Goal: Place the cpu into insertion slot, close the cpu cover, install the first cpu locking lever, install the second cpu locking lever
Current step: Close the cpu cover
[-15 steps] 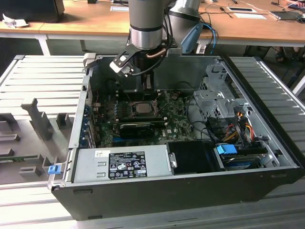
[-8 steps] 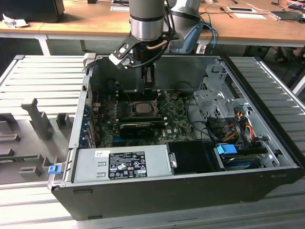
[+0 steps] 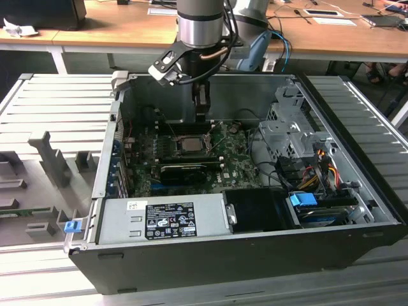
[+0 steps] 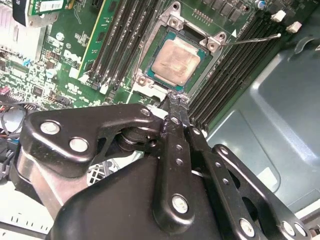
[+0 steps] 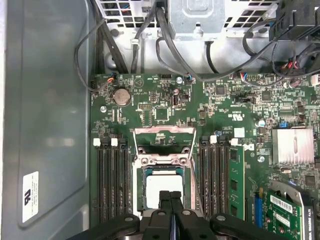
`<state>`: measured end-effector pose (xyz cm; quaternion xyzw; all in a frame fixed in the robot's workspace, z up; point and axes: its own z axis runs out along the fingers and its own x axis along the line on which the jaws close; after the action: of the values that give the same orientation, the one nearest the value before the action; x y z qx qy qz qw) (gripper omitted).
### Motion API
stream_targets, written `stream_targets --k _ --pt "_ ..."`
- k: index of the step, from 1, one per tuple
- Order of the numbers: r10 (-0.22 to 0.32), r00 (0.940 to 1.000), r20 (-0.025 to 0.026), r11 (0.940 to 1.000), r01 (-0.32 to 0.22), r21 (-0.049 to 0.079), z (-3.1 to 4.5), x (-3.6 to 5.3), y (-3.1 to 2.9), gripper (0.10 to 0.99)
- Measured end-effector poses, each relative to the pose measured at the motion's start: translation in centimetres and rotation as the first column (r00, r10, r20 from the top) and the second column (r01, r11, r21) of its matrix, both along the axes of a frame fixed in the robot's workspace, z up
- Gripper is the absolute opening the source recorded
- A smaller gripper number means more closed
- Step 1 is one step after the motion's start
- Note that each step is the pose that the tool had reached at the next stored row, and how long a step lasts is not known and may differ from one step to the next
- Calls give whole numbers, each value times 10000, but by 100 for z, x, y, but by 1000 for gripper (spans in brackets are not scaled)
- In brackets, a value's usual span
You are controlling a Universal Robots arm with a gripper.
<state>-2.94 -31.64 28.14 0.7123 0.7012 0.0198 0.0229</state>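
The gripper point(image 4: 175, 101) has its two black fingers point(image 5: 164, 200) pressed tight together, tip to tip. The tips sit right at the edge of the insertion slot point(image 4: 175, 23), low down over the green circuit board point(image 5: 165, 100).

The cpu point(image 5: 164, 186) lies flat inside the slot, shiny side up. In the second wrist view the cpu point(image 4: 175, 60) sits square in its metal rim, just beside the tips.

The cpu cover point(image 5: 165, 131) is flipped open. Its frame with the square window lies on the far side of the slot from the fingers, and it does not cover the chip. A thin metal lever point(image 4: 252, 39) sticks out from one corner of the slot, over the long black memory slots point(image 4: 227, 70).

In the exterior view the gripper point(image 3: 201, 120) reaches down into the far part of the open computer case point(image 3: 210, 252), just behind the cpu point(image 3: 189, 143). A grey power box point(image 3: 162, 220) sits at the near side.
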Motion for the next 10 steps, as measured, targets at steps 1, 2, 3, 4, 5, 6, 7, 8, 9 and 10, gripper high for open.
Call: stream_targets --k 1,2,3,4,5,6,7,8,9,10 --pt "0 10000 -1 10000 0 0 1 2 0 106" --pt "0 10000 -2 10000 0 0 2 4 0 106" --pt "0 10000 -4 10000 0 -1 5 9 0 106" --pt "0 10000 -5 10000 0 -1 5 12 0 106" --pt "0 10000 -7 10000 0 0 6 15 1 106" --pt "-1 10000 -8 10000 1 -3 7 17 1 106" --pt "0 10000 -10 10000 0 -6 9 20 2 106" --pt "0 10000 -10 10000 0 -9 9 23 2 106" --pt "-1 10000 -10 10000 1 -15 10 25 4 106" --pt "0 10000 -11 10000 0 -23 10 27 5 106"
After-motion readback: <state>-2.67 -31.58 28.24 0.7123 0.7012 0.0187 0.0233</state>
